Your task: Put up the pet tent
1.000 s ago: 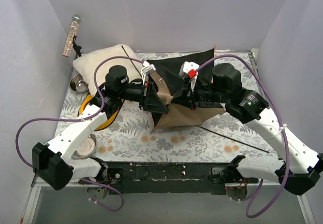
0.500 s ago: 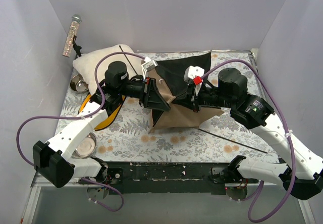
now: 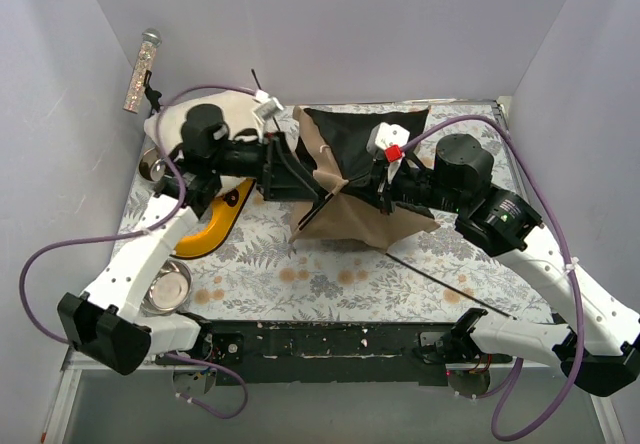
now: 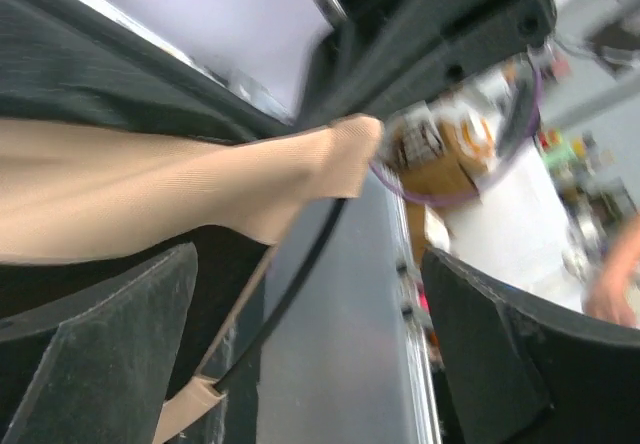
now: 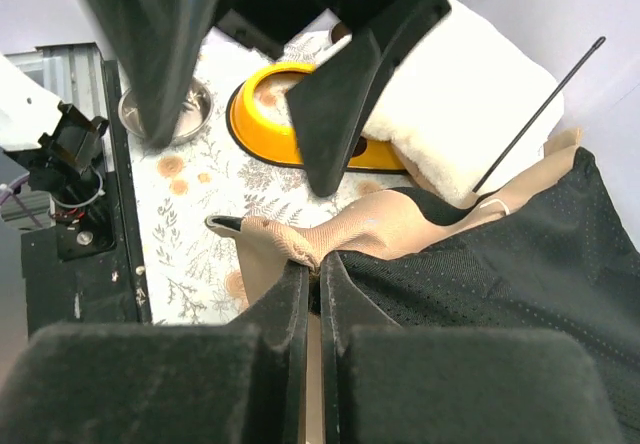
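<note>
The pet tent [image 3: 355, 219] lies half-collapsed at mid-table, tan outside with its black lining [image 3: 355, 139] turned up. My right gripper [image 3: 375, 190] is shut on a tan fold of it [image 5: 300, 249], its jaws pressed together at the seam between tan cloth and black mesh [image 5: 480, 264]. My left gripper [image 3: 300, 172] stands open just left of the tent, with nothing clamped. In the left wrist view a tan edge [image 4: 200, 184] and a thin black pole [image 4: 290, 294] cross the wide gap between its fingers [image 4: 100, 354]. One pole [image 3: 460, 282] sticks out of the tent's front edge.
The fluffy cream cushion [image 5: 470, 94] sits at the back left, partly under my left arm. A yellow bowl stand [image 3: 205, 232] and steel bowls [image 3: 170, 289] lie on the left. A glittery stick [image 3: 140, 69] hangs on the left wall. White walls close in three sides.
My left gripper has opened, let go of the tent and drawn back to the left. The tent's fabric is spread about as wide as before. The right gripper keeps its grip.
</note>
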`<state>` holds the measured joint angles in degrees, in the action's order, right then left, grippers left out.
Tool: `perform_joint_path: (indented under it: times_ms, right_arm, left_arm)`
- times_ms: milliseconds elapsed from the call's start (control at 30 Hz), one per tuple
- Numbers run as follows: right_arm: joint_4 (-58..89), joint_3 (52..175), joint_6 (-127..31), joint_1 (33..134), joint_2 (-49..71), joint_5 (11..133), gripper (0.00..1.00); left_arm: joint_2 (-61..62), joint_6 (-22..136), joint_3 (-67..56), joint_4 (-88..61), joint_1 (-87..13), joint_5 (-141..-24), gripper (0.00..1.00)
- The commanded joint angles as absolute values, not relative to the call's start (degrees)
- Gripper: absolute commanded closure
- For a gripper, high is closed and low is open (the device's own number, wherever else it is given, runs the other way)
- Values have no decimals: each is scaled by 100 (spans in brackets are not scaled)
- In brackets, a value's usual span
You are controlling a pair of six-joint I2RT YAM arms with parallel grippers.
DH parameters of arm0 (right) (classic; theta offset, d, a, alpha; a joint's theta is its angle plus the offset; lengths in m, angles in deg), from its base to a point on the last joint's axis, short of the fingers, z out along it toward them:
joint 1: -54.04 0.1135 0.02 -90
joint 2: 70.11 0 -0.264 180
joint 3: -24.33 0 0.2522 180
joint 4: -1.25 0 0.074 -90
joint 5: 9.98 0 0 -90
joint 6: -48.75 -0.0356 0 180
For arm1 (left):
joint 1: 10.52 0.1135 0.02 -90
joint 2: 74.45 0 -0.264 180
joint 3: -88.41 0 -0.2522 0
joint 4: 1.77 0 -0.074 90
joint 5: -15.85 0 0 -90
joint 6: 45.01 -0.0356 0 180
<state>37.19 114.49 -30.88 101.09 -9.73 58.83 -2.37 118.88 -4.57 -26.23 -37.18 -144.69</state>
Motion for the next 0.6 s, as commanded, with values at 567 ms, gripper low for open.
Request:
perform_joint_path:
  times_ms: [567]
  right_arm:
    - [3004,12633,-2552,10159,-964,5919,99]
  left_arm:
    - [-2012,8709,-1552,-3451,-2204,-14639,9]
